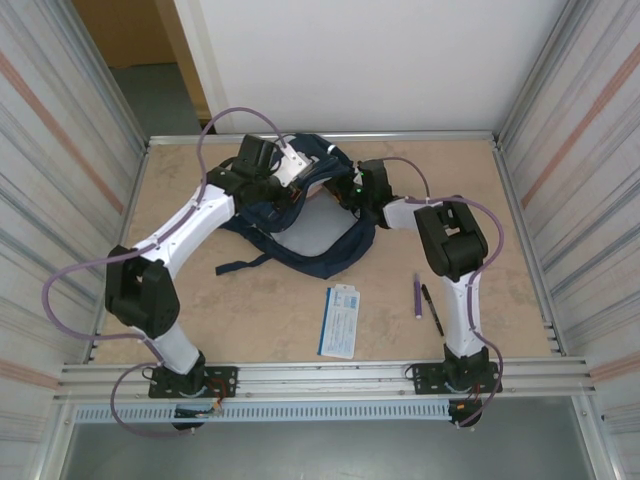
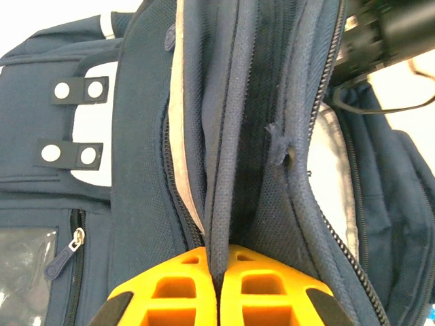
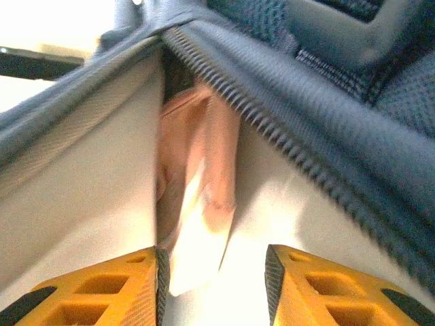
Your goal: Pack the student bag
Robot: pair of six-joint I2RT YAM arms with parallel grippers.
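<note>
Bag [image 1: 345, 250] sits mid-desk [image 1: 250, 310], toward the back, mouth up, both arms reaching into it. Left fingers [image 2: 217, 265] are shut tight, pinching a folded edge of the bag beside the zip and holding the mouth apart. Right fingers [image 3: 214, 278] are down inside against the grey lining, standing apart with a clear gap. A pink pouch [image 3: 204, 156] lies in that gap, and as far as I can tell nothing is clamping it.

Here's what worries me. The pouch's lower end sits right by one right finger, so if I pull straight out it could drag along and come back up with me. The zip teeth [image 3: 285, 136] run close overhead and a finger could catch on them on the way out. The left pinch is on a thin fold, so a tug from the right arm could slip it and let the mouth collapse.

The booklet [image 1: 339, 321], purple pen [image 1: 418, 297] and black pen [image 1: 433, 312] wait on the desk near the right base, so I need that opening kept wide.
</note>
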